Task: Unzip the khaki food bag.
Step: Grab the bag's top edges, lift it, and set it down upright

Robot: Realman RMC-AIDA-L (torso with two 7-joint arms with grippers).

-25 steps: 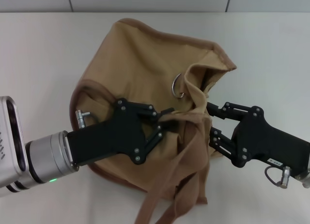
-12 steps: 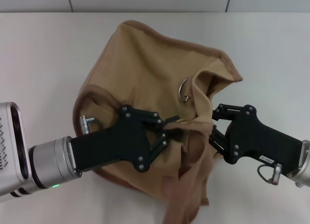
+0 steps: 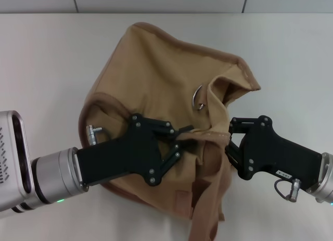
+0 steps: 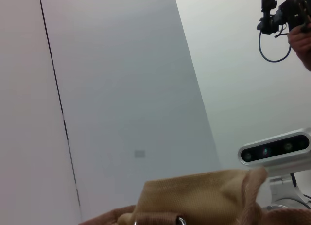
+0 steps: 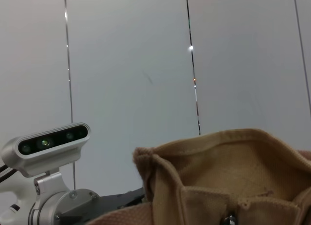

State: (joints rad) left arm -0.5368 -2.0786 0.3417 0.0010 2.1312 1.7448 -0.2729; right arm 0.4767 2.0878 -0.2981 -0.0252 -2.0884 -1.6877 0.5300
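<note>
The khaki food bag lies slumped on the white table, its metal ring on top and its handles trailing toward the front edge. My left gripper comes in from the left and is shut on a fold of the bag's top edge. My right gripper comes in from the right and is shut on the bag's fabric just beside it, its tips buried in the folds. The zipper pull is hidden. The bag also shows in the left wrist view and the right wrist view.
A wall rises behind the table's back edge. The right arm's wrist camera shows in the left wrist view, and the left arm's wrist camera shows in the right wrist view.
The right gripper has moved left and closed in on the bag's folds. The bag's top has shifted right with the ring, and the handles have swung to the right.
</note>
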